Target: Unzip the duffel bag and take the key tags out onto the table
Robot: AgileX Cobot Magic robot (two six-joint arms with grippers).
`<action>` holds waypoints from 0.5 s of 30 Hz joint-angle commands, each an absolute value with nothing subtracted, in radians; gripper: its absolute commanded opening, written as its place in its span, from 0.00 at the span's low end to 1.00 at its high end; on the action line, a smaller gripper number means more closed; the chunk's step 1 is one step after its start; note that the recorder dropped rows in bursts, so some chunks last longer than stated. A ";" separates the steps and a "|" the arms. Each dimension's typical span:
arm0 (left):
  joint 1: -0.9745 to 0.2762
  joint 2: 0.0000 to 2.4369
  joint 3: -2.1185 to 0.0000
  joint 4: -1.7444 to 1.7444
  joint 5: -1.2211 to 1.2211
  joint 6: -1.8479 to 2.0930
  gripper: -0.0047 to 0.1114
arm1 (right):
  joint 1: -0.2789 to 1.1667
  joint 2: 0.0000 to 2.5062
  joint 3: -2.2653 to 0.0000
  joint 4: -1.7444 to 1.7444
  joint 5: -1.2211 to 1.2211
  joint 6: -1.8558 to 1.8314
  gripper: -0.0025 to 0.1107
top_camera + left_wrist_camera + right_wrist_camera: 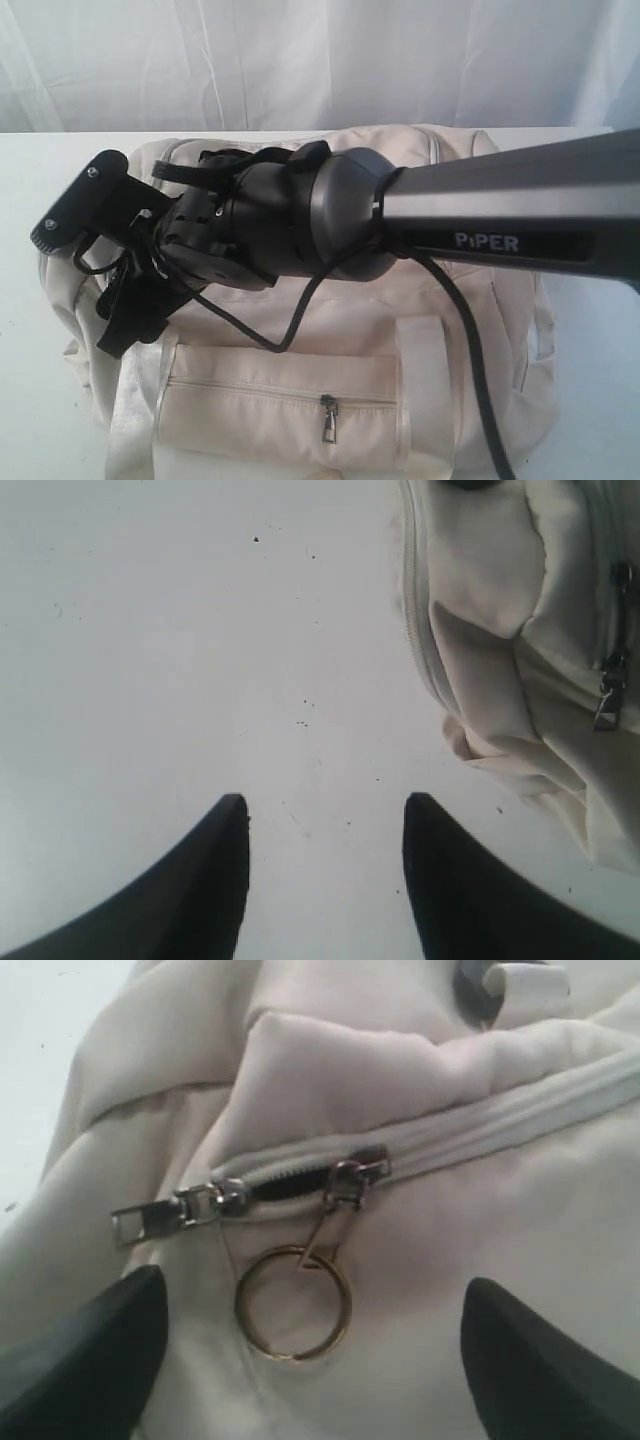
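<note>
Duffel bag [300,390] centre frame on table [25,220]; right gripper [315,1290] spread wide over zip pulls [190,1205], empty; left gripper [325,800] spread above table.

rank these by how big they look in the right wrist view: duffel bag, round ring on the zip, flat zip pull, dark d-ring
1. duffel bag, fills most of the view
2. round ring
3. flat zip pull
dark d-ring: cut off at the edge, so unsure against the pull

Table [150,630] free nxt to bag [500,600].
</note>
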State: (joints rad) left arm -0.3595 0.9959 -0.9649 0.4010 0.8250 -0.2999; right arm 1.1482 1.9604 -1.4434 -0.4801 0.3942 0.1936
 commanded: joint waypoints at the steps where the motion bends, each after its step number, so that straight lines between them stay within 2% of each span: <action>1: -0.362 0.989 -0.969 0.350 0.817 -0.261 0.49 | 1.129 1.971 -1.444 -0.511 0.385 0.225 0.68; 7: -0.362 0.989 -0.969 0.301 0.797 -0.227 0.49 | 1.104 1.990 -1.444 -0.515 0.291 0.274 0.68; 15: -0.362 0.989 -0.969 0.301 0.795 -0.223 0.49 | 1.104 2.002 -1.444 -0.514 0.309 0.294 0.40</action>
